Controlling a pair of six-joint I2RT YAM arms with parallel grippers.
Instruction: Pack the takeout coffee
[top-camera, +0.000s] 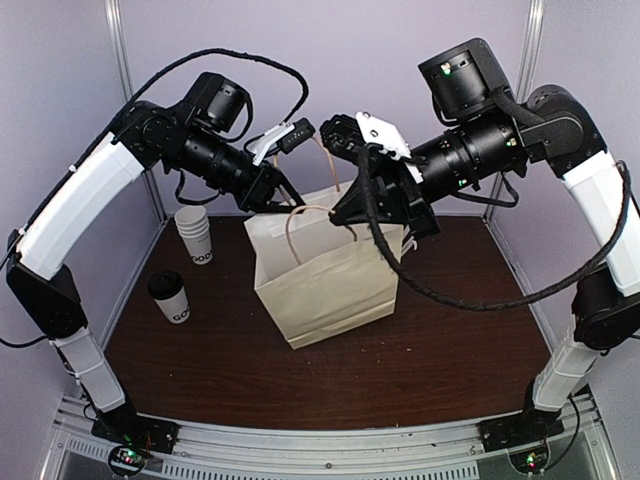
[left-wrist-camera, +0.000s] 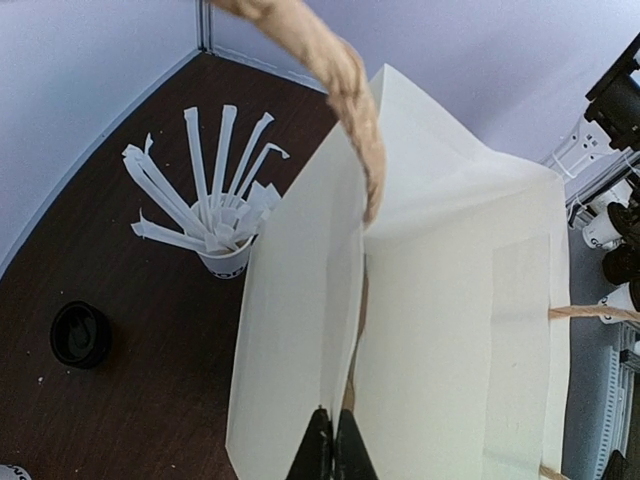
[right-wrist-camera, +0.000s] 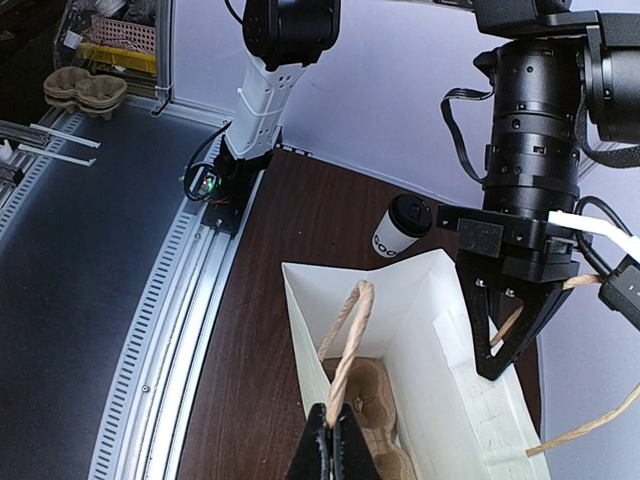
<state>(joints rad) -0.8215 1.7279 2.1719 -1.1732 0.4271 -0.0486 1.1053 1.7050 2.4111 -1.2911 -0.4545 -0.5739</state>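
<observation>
The takeout coffee (top-camera: 170, 297), a white cup with a black dome lid, stands on the table left of the white paper bag (top-camera: 325, 280). It also shows in the right wrist view (right-wrist-camera: 400, 228). My left gripper (left-wrist-camera: 333, 440) is shut on the bag's upper paper edge, at the bag's back left (top-camera: 288, 200). My right gripper (right-wrist-camera: 335, 435) is shut on one twine handle (right-wrist-camera: 345, 340), above the bag's mouth (top-camera: 345, 215). The bag stands upright with its mouth held apart. A brown cardboard cup carrier (right-wrist-camera: 375, 400) lies at its bottom.
A stack of lidless white cups (top-camera: 195, 235) stands behind the coffee. A lidless cup of long white straws (left-wrist-camera: 225, 250) stands at the back right near the wall. Enclosure walls close in the back and sides; a metal rail (top-camera: 330, 445) runs along the near edge.
</observation>
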